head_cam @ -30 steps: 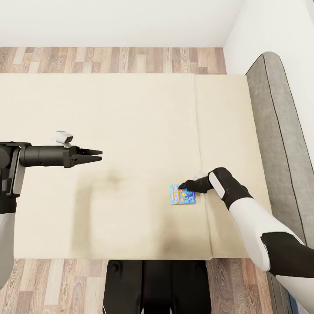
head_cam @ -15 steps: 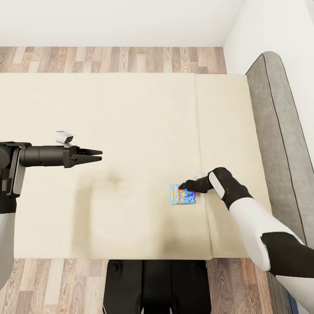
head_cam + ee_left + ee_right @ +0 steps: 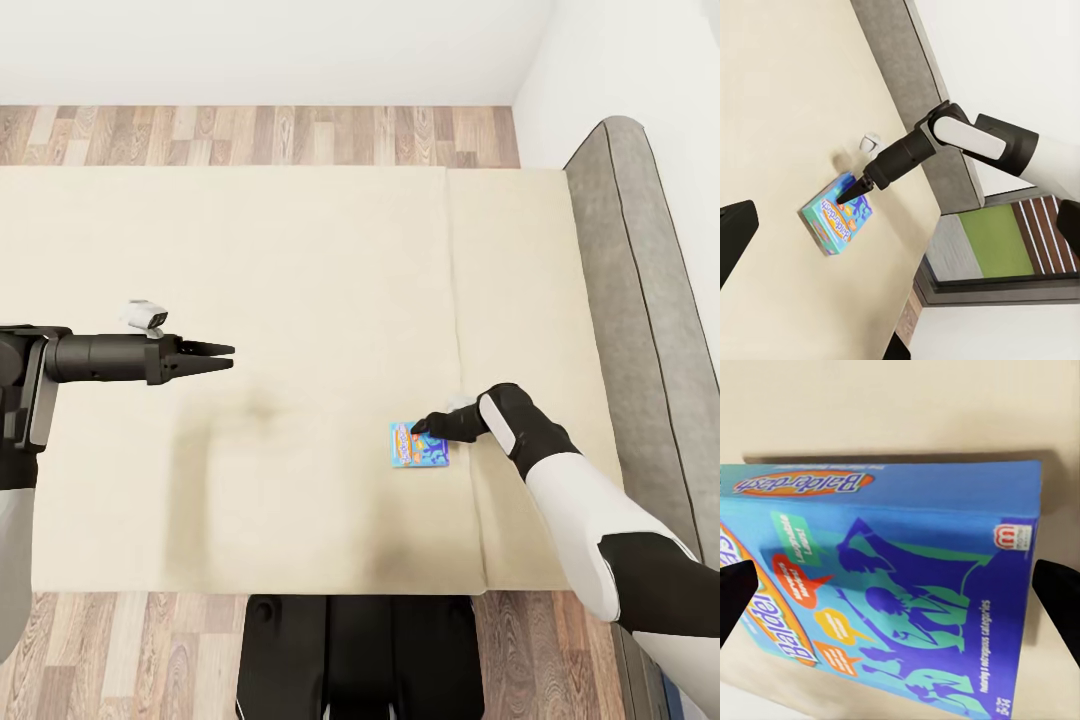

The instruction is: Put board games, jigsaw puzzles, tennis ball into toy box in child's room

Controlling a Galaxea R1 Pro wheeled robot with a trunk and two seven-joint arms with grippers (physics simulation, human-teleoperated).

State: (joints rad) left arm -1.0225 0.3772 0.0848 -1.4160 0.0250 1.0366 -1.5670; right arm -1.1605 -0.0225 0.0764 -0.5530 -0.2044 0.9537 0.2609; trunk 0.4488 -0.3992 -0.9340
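Note:
A small blue board game (image 3: pixel 420 446) with bright print lies flat on the beige bed (image 3: pixel 300 260), near the seam of the two-part mattress. My right gripper (image 3: pixel 418 427) hangs low over the box's far edge, open. In the right wrist view its fingertips (image 3: pixel 735 600) stand wide apart on either side of the board game (image 3: pixel 892 592). The left wrist view shows the right gripper (image 3: pixel 859 189) pointing down at the board game (image 3: pixel 836 212). My left gripper (image 3: pixel 225 355) hovers open and empty above the mattress's left part. The toy box and the table are out of view.
A low grey headboard (image 3: pixel 640 300) runs along the bed's right side against a white wall. Wood-plank floor (image 3: pixel 250 135) lies beyond the bed's far edge and along its near edge. My dark base (image 3: pixel 360 650) stands against the near edge.

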